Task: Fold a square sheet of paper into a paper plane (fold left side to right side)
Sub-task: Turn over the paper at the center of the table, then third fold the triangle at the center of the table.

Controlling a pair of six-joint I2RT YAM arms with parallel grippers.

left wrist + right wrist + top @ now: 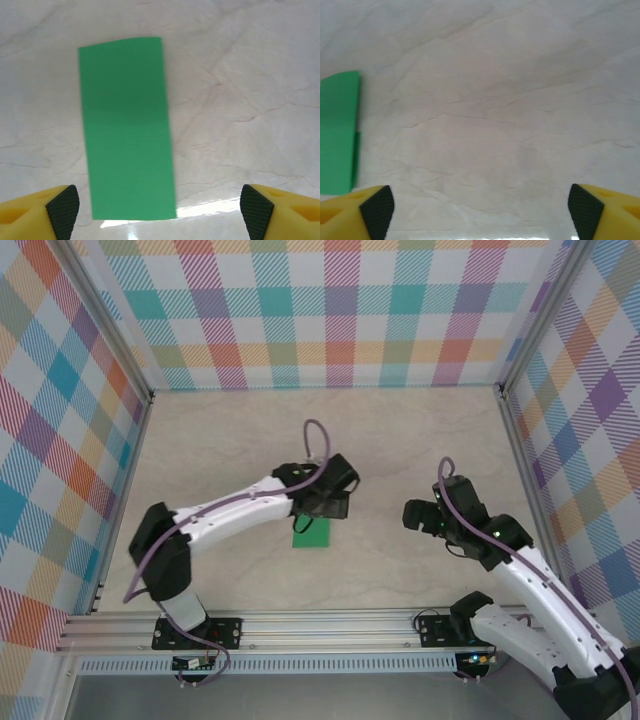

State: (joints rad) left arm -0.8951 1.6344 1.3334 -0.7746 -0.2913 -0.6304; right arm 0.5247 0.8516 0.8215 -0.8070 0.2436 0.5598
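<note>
The green paper [127,130] lies flat on the table as a narrow upright rectangle, folded in half. From above, part of the paper [311,535] shows under the left wrist. My left gripper [159,212] hovers over the paper's near edge, open, its jaws wide apart with nothing between them. The black head of that left gripper [325,502] hangs just over the paper. My right gripper [481,212] is open too, over bare table to the right of the paper [339,132], which sits at that view's left edge. The right gripper [428,515] stands well apart from the sheet.
The pale marbled table [230,440] is boxed in by plaid multicolour walls [320,310] at the back and both sides. An aluminium rail [320,625] with the arm bases runs along the near edge.
</note>
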